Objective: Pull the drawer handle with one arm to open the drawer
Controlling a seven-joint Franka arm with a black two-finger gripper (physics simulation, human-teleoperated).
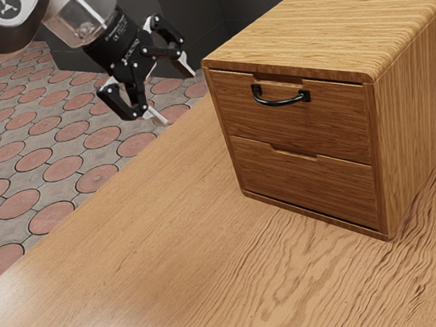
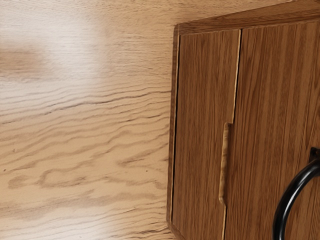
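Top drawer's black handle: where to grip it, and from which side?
Take the black handle at mid-bar, coming straight at the top drawer front from the exterior view's left, where the open hand hovers. The bar runs level and stands off the front, so one finger goes above, one below.

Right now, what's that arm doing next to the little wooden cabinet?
A robot arm is set to pull the black handle on the cabinet's top drawer and open it. Its jaws stand open in the air, off to the exterior view's left of the cabinet and apart from the handle. That drawer looks shut, and nothing is gripped yet.
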